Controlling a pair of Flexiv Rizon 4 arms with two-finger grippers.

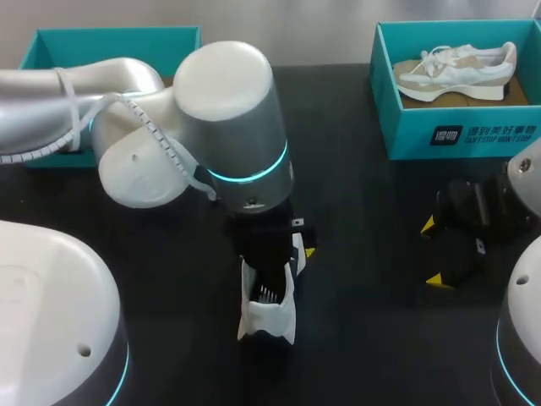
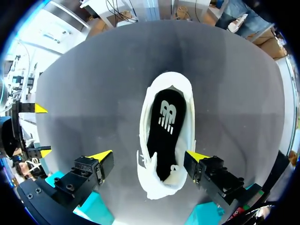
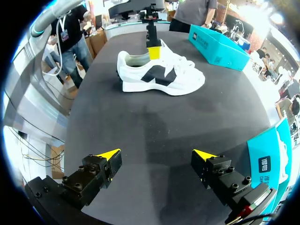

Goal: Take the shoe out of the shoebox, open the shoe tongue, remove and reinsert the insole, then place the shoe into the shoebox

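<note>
A white shoe [image 2: 147,185] with a black insole [image 2: 165,126] lies on the black table, straight under my left gripper [image 2: 149,156]. That gripper is open, one yellow tip on either side of the shoe's laced end, and neither is seen pressing on it. In the head view my left arm covers most of the shoe [image 1: 269,315]. The right wrist view shows the shoe [image 3: 159,75] side-on, well ahead of my open, empty right gripper [image 3: 157,157], with a finger [image 3: 153,49] of the left gripper at its collar. My right gripper [image 1: 433,252] hangs at the table's right.
A teal shoebox [image 1: 461,127] at the back right holds a second white shoe [image 1: 456,69]. Another teal box [image 1: 110,41] stands at the back left, partly behind my left arm. Bare table lies between the shoe and my right gripper.
</note>
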